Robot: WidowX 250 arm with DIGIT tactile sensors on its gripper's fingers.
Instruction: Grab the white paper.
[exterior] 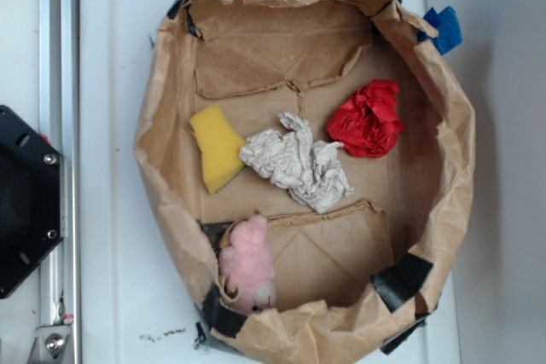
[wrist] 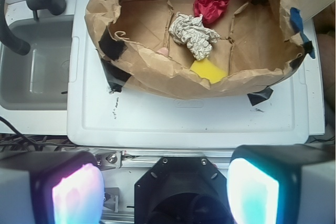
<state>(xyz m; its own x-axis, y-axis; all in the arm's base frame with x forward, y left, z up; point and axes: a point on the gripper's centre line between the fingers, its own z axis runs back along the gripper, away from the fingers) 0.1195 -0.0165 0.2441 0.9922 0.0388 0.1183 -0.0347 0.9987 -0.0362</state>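
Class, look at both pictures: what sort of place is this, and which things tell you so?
Probably a robot test bench styled as a toy kitchen: a grey sink with a dark faucet, and a taped brown paper enclosure holding the white paper.

Two cameras, both looking down at one bag [exterior: 162, 125]

The exterior view sits pretty much straight overhead and close in, so the bag fills most of the frame, with the robot base [exterior: 26, 202] clipped at the left edge. The wrist view looks down at a slant from farther back, over the base [wrist: 181, 192] and past the two finger pads [wrist: 76, 195], so the bag [wrist: 142, 80] lands in the upper half. Both views share the bag, its contents and the white top [exterior: 111, 296] under it, only turned relative to each other.
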